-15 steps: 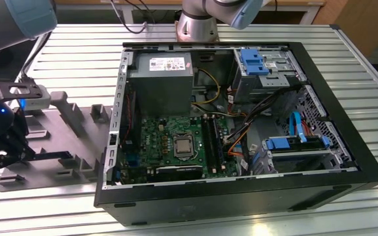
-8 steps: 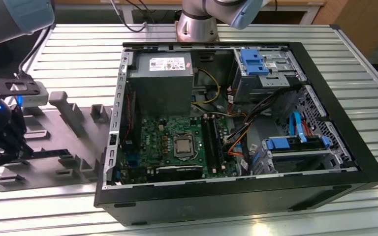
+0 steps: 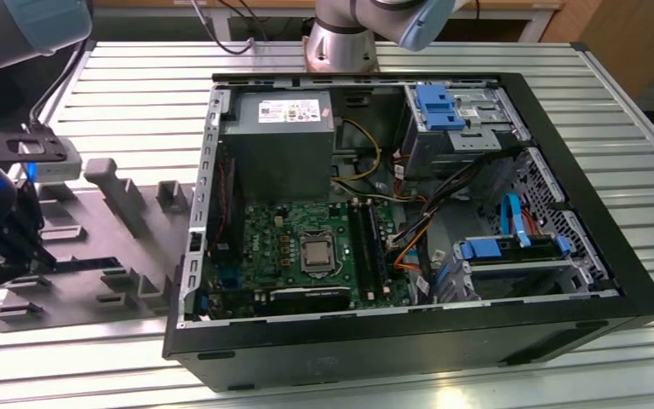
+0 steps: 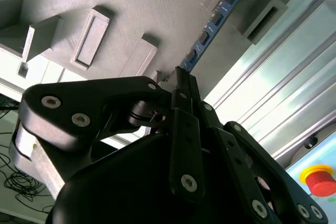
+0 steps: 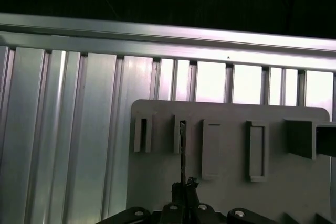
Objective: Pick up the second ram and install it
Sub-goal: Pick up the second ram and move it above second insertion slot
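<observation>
- Dark blue-black flat memory stick, the second ram (image 4: 210,24), is held on edge just above the slots near a corner of the grey plastic holder tray (image 5: 226,114).
- Black gripper (image 4: 176,77) is pinched nearly closed on its end.
- Likely light, stiff, fragile; best held by its bare edges.
- Raised grey slot blocks (image 5: 211,148) stand just beside it; the open black computer case (image 3: 418,354) sits well apart.
</observation>
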{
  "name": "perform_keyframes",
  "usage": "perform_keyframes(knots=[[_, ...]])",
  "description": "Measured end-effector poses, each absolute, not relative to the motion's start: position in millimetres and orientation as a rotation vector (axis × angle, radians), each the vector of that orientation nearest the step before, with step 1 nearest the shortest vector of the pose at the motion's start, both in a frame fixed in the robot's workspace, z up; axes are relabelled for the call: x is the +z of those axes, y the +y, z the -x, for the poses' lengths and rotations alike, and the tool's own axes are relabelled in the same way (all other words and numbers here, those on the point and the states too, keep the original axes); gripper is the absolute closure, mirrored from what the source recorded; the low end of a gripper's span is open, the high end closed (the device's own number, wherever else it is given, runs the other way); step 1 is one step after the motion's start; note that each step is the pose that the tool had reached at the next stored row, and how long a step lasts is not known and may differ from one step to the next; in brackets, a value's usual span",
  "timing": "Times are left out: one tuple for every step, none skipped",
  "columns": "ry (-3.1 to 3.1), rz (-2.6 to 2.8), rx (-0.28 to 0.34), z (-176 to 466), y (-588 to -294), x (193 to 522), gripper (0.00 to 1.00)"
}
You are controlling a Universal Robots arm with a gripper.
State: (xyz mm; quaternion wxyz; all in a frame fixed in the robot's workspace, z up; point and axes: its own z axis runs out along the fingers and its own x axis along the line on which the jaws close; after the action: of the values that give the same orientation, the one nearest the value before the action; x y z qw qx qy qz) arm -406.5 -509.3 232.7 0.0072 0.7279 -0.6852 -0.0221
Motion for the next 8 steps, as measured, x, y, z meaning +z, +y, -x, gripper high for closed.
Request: perform_keyframes(knots=[[-2.143, -2.276, -0.069, 406.5, -509.3, 233.2, 0.87], [-2.143, -2.276, -0.069, 406.5, -509.4, 233.8, 0.87], [-2.143, -2.276, -0.069, 406.5, -509.4, 234.4, 0.87], [-2.143, -2.276, -0.069, 406.5, -509.3, 234.9, 0.87], [-2.143, -2.277, -0.069, 406.5, -509.3, 235.3, 0.87], [-2.143, -2.276, -0.069, 406.5, -509.4, 235.9, 0.87], [-2.143, -2.276, -0.069, 406.5, -509.4, 236.5, 0.87], [-2.143, -2.276, -0.069, 406.5, -509.4, 237.1, 0.87]])
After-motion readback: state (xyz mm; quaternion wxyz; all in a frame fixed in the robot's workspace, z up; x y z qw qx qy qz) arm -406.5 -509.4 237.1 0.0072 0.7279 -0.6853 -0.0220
